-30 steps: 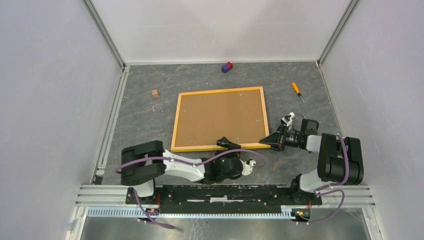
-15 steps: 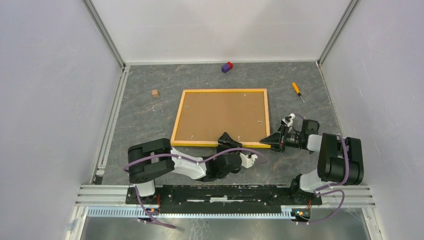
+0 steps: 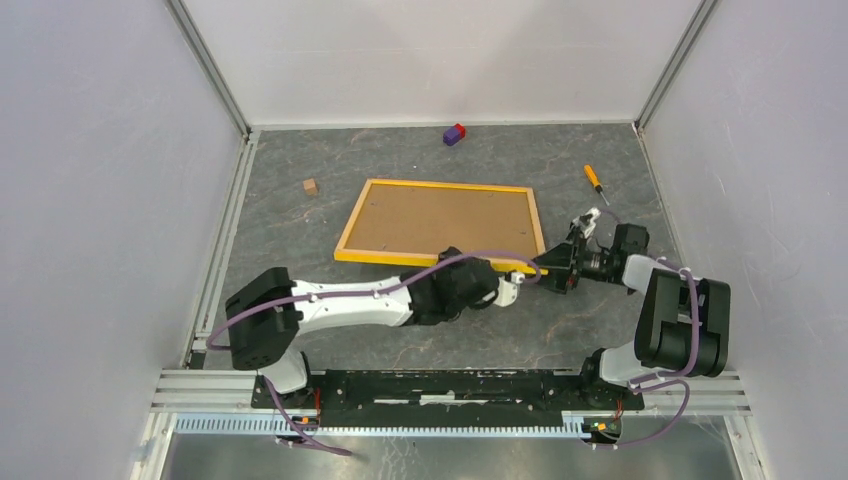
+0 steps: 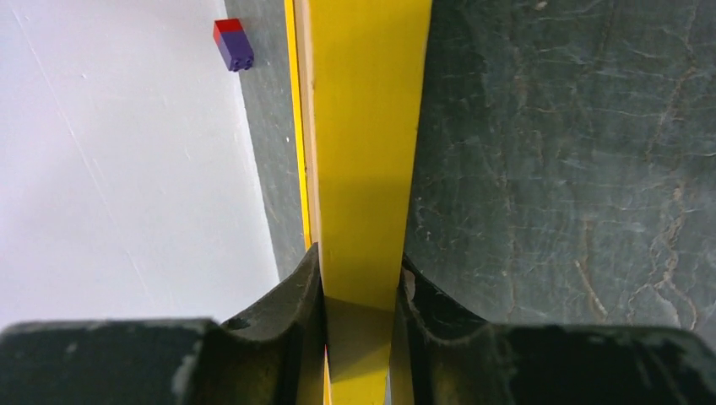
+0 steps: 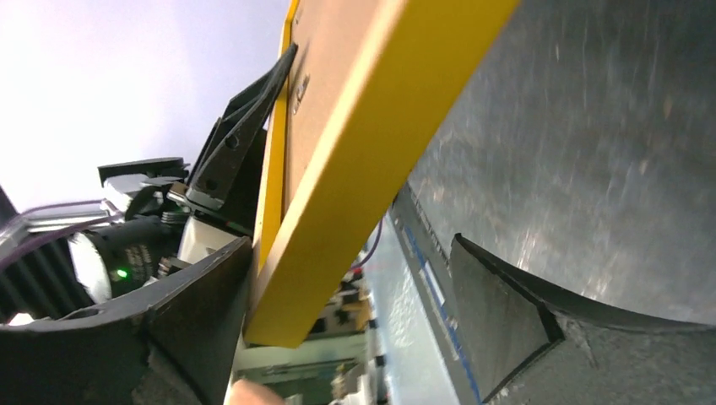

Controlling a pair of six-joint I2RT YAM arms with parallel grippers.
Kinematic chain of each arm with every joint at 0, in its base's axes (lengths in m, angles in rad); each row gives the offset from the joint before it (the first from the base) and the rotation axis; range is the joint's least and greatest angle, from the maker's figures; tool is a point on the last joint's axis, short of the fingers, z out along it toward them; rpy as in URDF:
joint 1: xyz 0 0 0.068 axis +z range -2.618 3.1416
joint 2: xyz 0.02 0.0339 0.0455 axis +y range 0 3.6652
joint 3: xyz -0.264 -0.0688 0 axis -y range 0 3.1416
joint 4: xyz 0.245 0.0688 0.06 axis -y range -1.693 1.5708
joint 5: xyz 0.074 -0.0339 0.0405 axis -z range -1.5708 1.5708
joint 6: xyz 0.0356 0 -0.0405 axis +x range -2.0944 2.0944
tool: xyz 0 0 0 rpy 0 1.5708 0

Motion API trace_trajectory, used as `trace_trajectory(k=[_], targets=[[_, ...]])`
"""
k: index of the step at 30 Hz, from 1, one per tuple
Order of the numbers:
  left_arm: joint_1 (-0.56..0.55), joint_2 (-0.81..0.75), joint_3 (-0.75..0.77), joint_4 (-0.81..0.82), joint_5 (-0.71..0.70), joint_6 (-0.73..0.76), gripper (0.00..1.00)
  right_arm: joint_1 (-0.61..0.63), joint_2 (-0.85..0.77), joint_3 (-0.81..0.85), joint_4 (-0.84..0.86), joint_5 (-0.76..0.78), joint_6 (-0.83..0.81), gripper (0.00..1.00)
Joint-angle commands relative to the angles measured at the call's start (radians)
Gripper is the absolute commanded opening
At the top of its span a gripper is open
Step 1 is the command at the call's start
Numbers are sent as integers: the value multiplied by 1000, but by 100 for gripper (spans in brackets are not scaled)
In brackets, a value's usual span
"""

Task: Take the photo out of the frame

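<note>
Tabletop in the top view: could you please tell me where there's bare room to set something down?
Free: between left rail and the frame, nearer than the wooden cube; between purple block and screwdriver. Crowded: the frame's near edge, by left arm and right arm.

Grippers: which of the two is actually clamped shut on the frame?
The left gripper: its fingers pinch the frame from both sides. The right gripper gapes around its corner, one finger clear.

The frame [image 3: 390, 258] has a bright yellow-orange border around a plain brown fibreboard back [image 3: 440, 218]. The table [image 3: 290, 230] is dark grey with pale marble veining. Upper centre lies a purple-and-red block [image 3: 455, 134], upper left a tan cube [image 3: 310, 186], and upper right an orange-handled screwdriver [image 3: 594, 180].
</note>
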Motion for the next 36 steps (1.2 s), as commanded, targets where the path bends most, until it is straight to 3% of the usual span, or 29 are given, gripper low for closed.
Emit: trace_trajectory(k=[1, 3, 8, 12, 17, 27, 36], targets=[[86, -106, 234, -340, 122, -271, 2, -72, 8, 172, -294, -28, -408, 92], [118, -113, 296, -425, 188, -288, 2, -98, 23, 233, -450, -65, -577, 94], [169, -97, 476, -606, 337, -260, 2, -169, 66, 320, -628, -75, -817, 95], [246, -41, 679, -814, 531, -280, 2, -194, 71, 333, -680, -39, -916, 96], [271, -16, 803, -926, 608, -264, 2, -196, 62, 336, -751, -16, -1048, 98], [326, 100, 1131, -1133, 764, -385, 2, -196, 62, 338, -782, -5, -1097, 98], [441, 207, 1346, -1167, 925, -586, 2, -196, 35, 318, -746, 5, -1059, 98]])
